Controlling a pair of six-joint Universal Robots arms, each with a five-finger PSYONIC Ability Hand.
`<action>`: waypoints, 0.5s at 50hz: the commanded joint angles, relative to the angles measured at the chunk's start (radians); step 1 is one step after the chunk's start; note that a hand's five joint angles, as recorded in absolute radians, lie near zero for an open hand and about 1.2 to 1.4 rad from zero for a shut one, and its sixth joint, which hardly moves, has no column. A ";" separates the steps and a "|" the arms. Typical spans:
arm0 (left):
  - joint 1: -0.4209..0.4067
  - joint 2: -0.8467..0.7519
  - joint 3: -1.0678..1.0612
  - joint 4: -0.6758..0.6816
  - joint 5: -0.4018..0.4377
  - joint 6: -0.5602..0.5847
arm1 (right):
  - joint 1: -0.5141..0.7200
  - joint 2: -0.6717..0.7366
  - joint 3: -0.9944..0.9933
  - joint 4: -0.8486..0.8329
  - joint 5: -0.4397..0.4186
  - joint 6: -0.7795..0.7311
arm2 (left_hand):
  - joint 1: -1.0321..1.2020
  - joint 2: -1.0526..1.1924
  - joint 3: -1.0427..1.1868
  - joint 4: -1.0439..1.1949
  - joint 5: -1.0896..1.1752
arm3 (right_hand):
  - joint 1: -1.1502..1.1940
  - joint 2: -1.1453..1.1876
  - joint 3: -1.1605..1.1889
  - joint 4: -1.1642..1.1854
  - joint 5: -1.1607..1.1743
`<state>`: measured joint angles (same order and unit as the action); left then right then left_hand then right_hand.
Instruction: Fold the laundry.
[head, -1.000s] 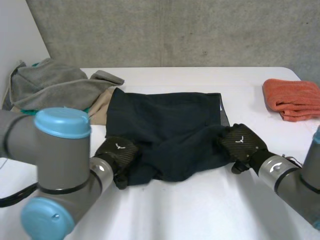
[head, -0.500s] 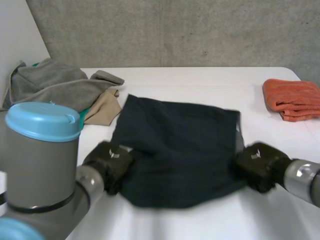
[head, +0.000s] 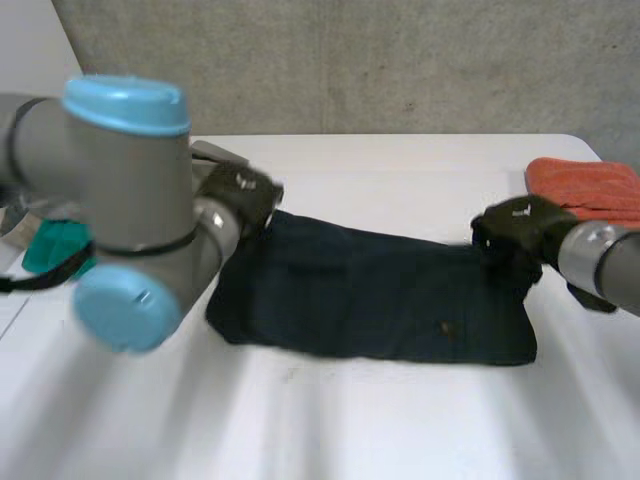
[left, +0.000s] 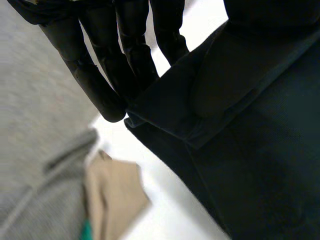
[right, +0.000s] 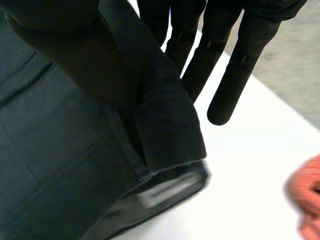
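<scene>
A white table (head: 400, 420) stands before what looks like a grey concrete wall (head: 400, 60).

Garment (head: 380, 300): dark woven cloth, matt, with stitched hems. Left hand (left: 90, 75) and right hand (right: 240, 65) — matt black, smooth. Table (head: 400, 430) smooth white. Towel (head: 600, 185) orange, nubby. Wall (head: 400, 60) — rough grey concrete.

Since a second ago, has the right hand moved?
Yes: the right hand moved mainly up, pulling the dark garment along, to beside the orange towel.
</scene>
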<state>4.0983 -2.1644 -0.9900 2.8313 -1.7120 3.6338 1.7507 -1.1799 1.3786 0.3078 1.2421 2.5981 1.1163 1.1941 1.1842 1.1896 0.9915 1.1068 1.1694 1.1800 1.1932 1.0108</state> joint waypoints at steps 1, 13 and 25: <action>0.020 -0.291 0.384 0.016 -0.021 0.034 | 0.065 0.167 -0.099 -0.209 0.190 -0.058 | 0.280 0.202 0.212 0.207 0.230 | 0.289 0.227 0.216 0.203 0.211; 0.014 -0.539 0.720 0.031 -0.040 0.045 | 0.130 0.370 -0.156 -0.634 0.454 -0.119 | -0.942 -1.020 -1.010 -1.015 -0.992 | -0.932 -0.995 -1.005 -1.019 -1.011; 0.008 -0.197 0.259 0.118 -0.025 -0.090 | 0.113 -0.001 0.019 -0.153 0.272 0.011 | -0.942 -1.020 -1.010 -1.015 -0.992 | -0.932 -0.995 -1.005 -1.019 -1.011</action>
<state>4.1061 -2.5415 -0.4792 2.8741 -1.7623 3.6069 1.8875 -0.9970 1.3091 -0.1616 1.6284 2.5722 0.1888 0.2012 0.2029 0.1953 0.0423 0.2158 0.2012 0.1995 0.1973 0.0397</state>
